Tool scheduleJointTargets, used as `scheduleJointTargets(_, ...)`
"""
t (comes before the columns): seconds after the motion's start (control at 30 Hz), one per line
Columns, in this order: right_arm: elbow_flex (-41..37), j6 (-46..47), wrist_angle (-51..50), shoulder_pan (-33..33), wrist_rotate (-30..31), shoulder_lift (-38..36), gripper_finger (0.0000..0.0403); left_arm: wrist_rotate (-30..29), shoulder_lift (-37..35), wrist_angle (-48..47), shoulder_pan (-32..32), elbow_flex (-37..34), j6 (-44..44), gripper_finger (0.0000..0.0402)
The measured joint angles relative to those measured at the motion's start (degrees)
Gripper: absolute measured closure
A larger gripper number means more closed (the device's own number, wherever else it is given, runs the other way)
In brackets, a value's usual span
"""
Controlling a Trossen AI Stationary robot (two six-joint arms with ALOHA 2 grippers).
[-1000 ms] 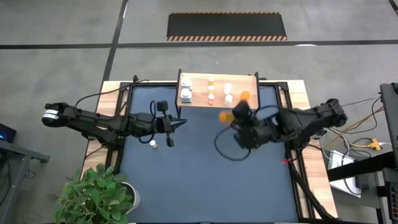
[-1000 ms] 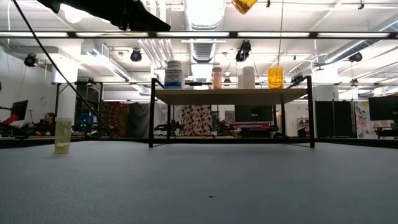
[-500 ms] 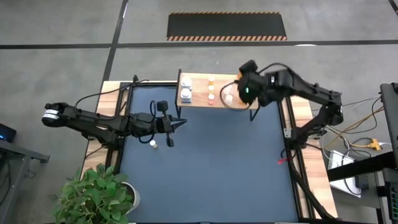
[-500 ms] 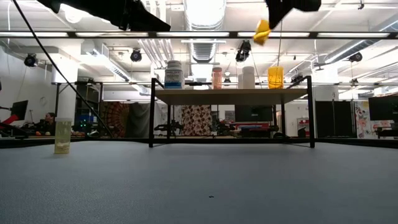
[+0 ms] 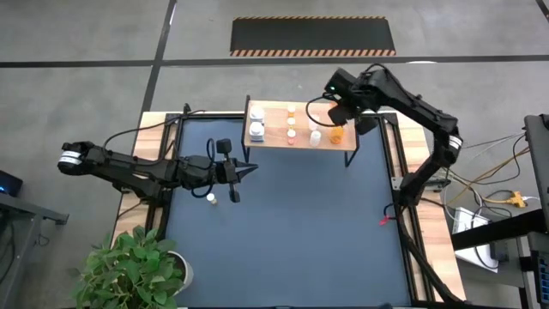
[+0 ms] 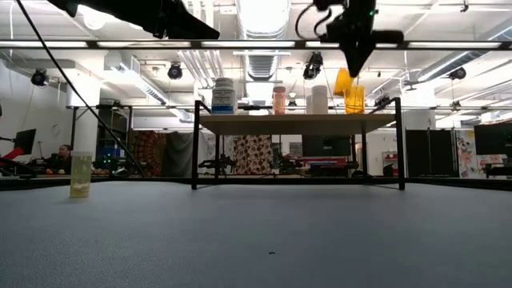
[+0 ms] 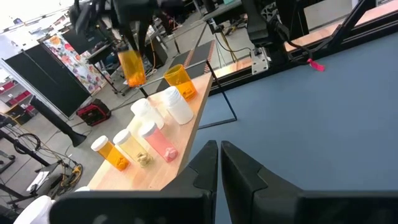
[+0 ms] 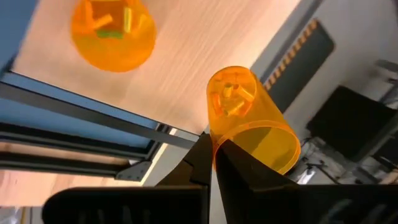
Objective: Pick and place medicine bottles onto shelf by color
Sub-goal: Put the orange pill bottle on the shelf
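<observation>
The light-wood shelf (image 5: 300, 137) (image 6: 296, 123) stands on black legs at the mat's far edge. White, pale and orange medicine bottles (image 7: 155, 134) stand on it. An orange bottle (image 8: 112, 34) (image 6: 354, 99) stands at its right end. My right gripper (image 6: 350, 68) (image 8: 211, 158) hovers over that end, shut on another orange bottle (image 6: 342, 82) (image 7: 130, 65). My left gripper (image 5: 247, 170) (image 7: 219, 162) is shut and holds nothing, above the mat's left part. A small pale bottle (image 5: 210, 198) (image 6: 80, 174) stands on the mat near it. My right gripper pinches the orange bottle by its upper end (image 7: 127, 48) between the two fingers, coming from above and pointing down. The fingers hide the exact spot. The bottle hangs below them, slightly tilted, its bottom (image 8: 231, 93) clear above the shelf board beside the standing orange bottle.
The dark blue mat (image 5: 292, 232) spreads in front of the shelf. A potted plant (image 5: 137, 266) stands at the table's near left corner. Cables (image 5: 497, 184) lie to the right of the table. The room shows behind the shelf in the low view.
My right gripper has swung from over the mat's middle toward the far edge, and now stands over the shelf's right end. It has stayed shut on the orange bottle and brought it down close to the shelf board. My left arm has kept still.
</observation>
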Motion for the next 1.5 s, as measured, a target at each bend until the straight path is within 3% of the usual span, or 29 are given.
scheduleJointTargets(0.23,0.54,-3.34,-0.02,-3.69,0.09,6.51,0.0394,0.0,0.0,0.0,0.0,0.0,0.0,0.04)
scheduleJointTargets(0.53,0.56,-5.52,-1.11,-4.21,0.54,9.72,0.0394,0.0,0.0,0.0,0.02,-0.11,0.46,0.04)
scheduleJointTargets(1.07,0.27,-7.17,-2.47,-4.17,-0.12,10.3,0.0394,0.0,0.0,0.0,0.0,-0.13,0.44,0.04)
scheduleJointTargets(1.5,0.17,-5.36,-1.75,-4.15,-4.11,10.27,0.0394,0.0,0.0,0.0,0.01,-0.13,0.44,0.04)
